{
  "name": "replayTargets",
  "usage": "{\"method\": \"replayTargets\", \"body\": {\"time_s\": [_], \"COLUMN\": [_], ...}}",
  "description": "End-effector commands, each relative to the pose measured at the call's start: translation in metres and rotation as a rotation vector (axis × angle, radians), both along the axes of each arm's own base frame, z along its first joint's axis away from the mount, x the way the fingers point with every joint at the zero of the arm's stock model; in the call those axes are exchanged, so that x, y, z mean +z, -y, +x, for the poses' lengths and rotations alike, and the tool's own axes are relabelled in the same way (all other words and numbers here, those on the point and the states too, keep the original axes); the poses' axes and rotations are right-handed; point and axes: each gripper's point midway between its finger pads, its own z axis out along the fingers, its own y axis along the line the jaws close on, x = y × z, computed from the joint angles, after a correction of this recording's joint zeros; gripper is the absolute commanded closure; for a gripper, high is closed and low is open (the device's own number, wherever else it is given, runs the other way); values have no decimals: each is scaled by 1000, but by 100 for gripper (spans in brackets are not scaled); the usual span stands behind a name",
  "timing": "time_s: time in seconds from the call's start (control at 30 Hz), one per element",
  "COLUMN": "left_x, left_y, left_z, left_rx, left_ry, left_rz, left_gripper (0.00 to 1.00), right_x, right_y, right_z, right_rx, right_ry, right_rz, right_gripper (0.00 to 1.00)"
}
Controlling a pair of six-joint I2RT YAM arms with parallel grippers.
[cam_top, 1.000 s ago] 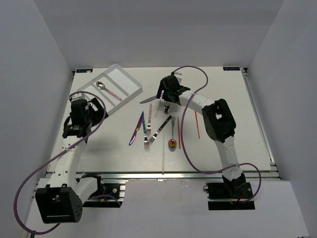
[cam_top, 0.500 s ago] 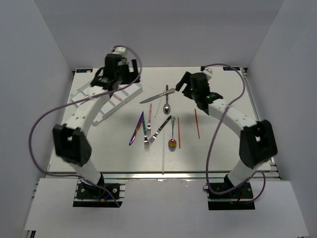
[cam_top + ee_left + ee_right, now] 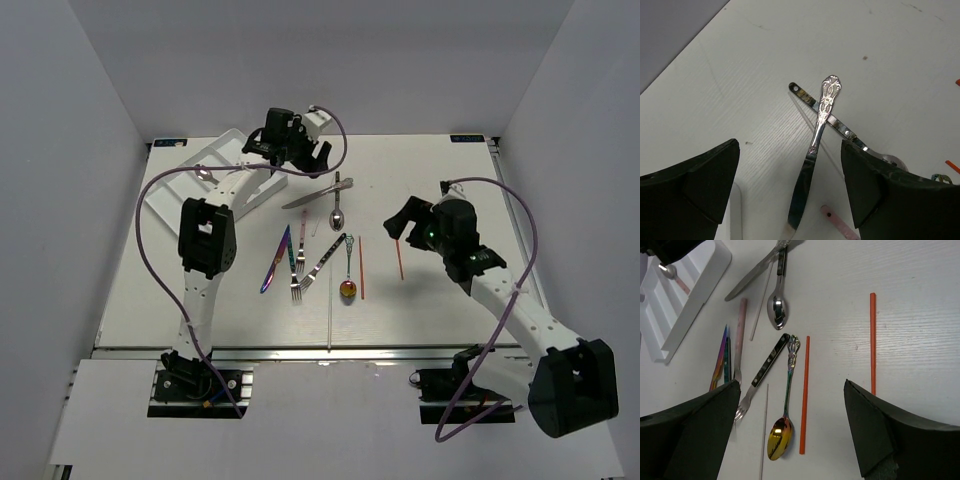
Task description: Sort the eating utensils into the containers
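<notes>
The eating utensils lie in a loose cluster at mid-table. A silver knife (image 3: 310, 197) (image 3: 812, 165) crosses a silver spoon (image 3: 337, 215) (image 3: 777, 305). Nearer lie a gold-bowled spoon (image 3: 348, 287) (image 3: 782, 427), a black-handled fork (image 3: 322, 260), a pink-handled fork (image 3: 740, 335), an iridescent knife (image 3: 275, 262) and two red sticks (image 3: 361, 268) (image 3: 872, 340). The white tray (image 3: 225, 150) (image 3: 695, 295) of containers sits far left with a spoon (image 3: 675, 277) in it. My left gripper (image 3: 305, 152) (image 3: 789, 145) hangs open over the knife. My right gripper (image 3: 402, 222) (image 3: 791, 385) is open above the sticks, empty.
A thin pale stick (image 3: 330, 320) lies toward the near edge. The left arm stretches across the tray and hides part of it. White walls close in the table on three sides. A metal rail runs along the near edge.
The left arm has swung from the near left out to the tray and on to the knife. The right arm has drawn back from the far centre to the right.
</notes>
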Motion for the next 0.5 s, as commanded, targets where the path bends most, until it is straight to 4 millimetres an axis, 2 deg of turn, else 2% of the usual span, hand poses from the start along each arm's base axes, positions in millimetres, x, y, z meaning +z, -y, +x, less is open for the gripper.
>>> {"method": "replayTargets", "body": {"time_s": [0.0, 0.07, 0.17, 0.27, 0.37, 0.4, 0.47], "left_x": [30, 4, -23, -33, -43, -49, -54], "left_y": [32, 35, 30, 29, 27, 26, 28], "left_z": [-8, -2, -1, -5, -4, -4, -1], "left_rx": [-196, -192, -151, -156, -139, -135, -142], "left_ry": [114, 80, 25, 19, 26, 17, 16], "left_rz": [-70, -34, 4, 23, 48, 59, 72], "left_gripper": [10, 13, 18, 25, 27, 33, 36], "right_x": [17, 17, 9, 0, -8, -13, -9], "right_y": [-6, -4, 0, -1, -9, -10, -16], "right_z": [-15, -18, -25, -24, -26, -26, -24], "right_rx": [84, 94, 110, 116, 158, 167, 187], "right_ry": [79, 98, 87, 64, 36, 23, 41], "right_rz": [14, -7, -39, -54, -37, -34, -12], "right_gripper": [12, 12, 11, 11, 11, 11, 11]}}
